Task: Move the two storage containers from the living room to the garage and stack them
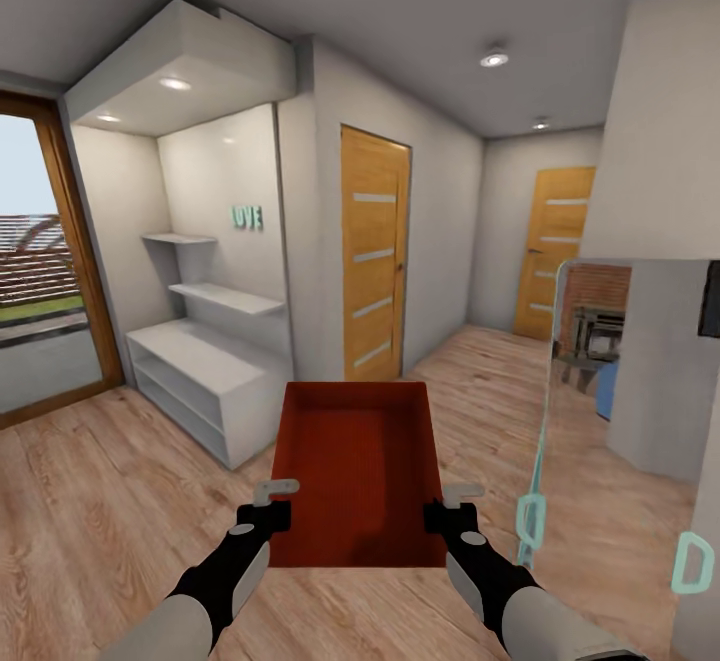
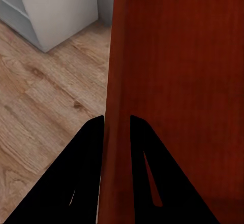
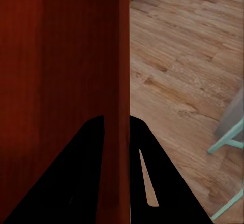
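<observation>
Here the orange-red storage container [image 1: 358, 471] hangs between both arms over the wood plank floor [image 1: 100, 501], the left gripper [image 1: 268, 506] clamped on its left wall and the right gripper [image 1: 452, 508] on its right wall. If one arm drifts, a wall could slip free. The second container and the garage are out of sight; which orange door [image 1: 374, 256] leads there is unclear.

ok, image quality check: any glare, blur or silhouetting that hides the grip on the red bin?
Head view: even lighting, ceiling spots bloom mildly, orange-red rectangular plastic bin evenly lit and sharp, left gripper and right gripper clear. Left wrist view: fingers render as flat black silhouettes straddling the bin wall. Right wrist view: same black fingers; wood plank floor slightly soft.
</observation>
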Available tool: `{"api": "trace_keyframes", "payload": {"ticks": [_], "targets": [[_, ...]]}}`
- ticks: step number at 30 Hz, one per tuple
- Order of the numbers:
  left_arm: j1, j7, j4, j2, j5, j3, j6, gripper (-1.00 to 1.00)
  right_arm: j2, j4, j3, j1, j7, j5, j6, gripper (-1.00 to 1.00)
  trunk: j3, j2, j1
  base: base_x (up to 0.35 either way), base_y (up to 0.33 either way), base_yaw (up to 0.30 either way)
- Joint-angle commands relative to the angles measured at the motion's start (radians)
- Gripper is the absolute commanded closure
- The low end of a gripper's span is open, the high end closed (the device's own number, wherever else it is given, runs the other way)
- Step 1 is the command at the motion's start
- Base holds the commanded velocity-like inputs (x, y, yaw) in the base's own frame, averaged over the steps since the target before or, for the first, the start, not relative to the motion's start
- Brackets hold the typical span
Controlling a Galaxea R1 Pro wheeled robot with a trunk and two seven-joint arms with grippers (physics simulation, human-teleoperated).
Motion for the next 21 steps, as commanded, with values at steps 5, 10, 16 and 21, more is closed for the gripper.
{"api": "trace_keyframes", "payload": {"ticks": [5, 10, 16, 21], "targets": [[0.0, 0.037, -0.024, 0.0, 0.034, 0.054, 0.007, 1.0, 0.0, 0.003, 0.003, 0.0, -0.005, -0.01, -0.002, 1.0, 0.0, -0.001, 0.001, 0.323, 0.0, 0.0], [0.0, 0.037, -0.024, 0.0, 0.034, 0.054, 0.007, 1.0, 0.0, 0.003, 0.003, 0.0, -0.007, -0.01, -0.002, 1.0, 0.0, -0.001, 0.001, 0.323, 0.0, 0.0], [0.0, 0.037, -0.024, 0.0, 0.034, 0.054, 0.007, 1.0, 0.0, 0.003, 0.003, 0.0, -0.007, -0.01, -0.004, 1.0, 0.0, -0.001, 0.001, 0.323, 0.0, 0.0], [0.0, 0.037, -0.024, 0.0, 0.034, 0.054, 0.007, 1.0, 0.001, 0.003, 0.003, 0.0, -0.007, -0.01, -0.004, 1.0, 0.0, -0.001, 0.001, 0.323, 0.0, 0.0]]}}
